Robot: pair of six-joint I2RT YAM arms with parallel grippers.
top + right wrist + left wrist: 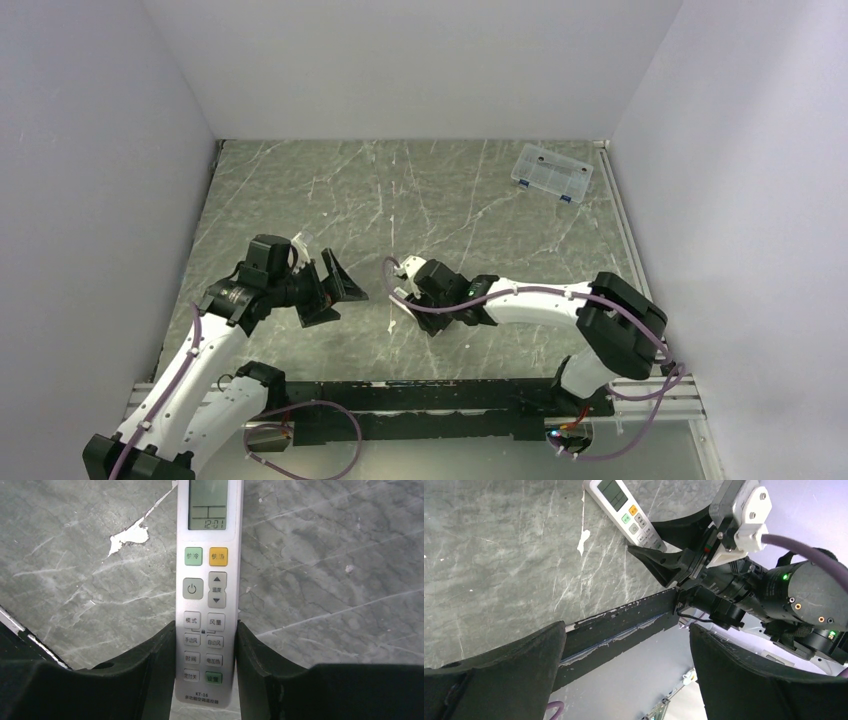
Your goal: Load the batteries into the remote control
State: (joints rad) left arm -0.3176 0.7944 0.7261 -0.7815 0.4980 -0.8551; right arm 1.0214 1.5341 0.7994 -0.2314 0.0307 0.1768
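Note:
My right gripper (205, 630) is shut on the remote control (210, 555), gripping its lower sides. The remote is a slim white bar, button face up, and its display reads 12:01. It is just above or on the marble table; I cannot tell which. The remote also shows in the left wrist view (624, 510), with the right gripper's dark fingers (664, 567) on its near end. My left gripper (626, 630) is open and empty, and stands a little left of the right gripper (405, 305) in the top view. The batteries are out of view.
A clear compartment box (551, 172) sits at the table's back right. A white chipped patch (129, 534) marks the marble left of the remote. The black front rail (619, 625) runs along the table's near edge, below the left gripper.

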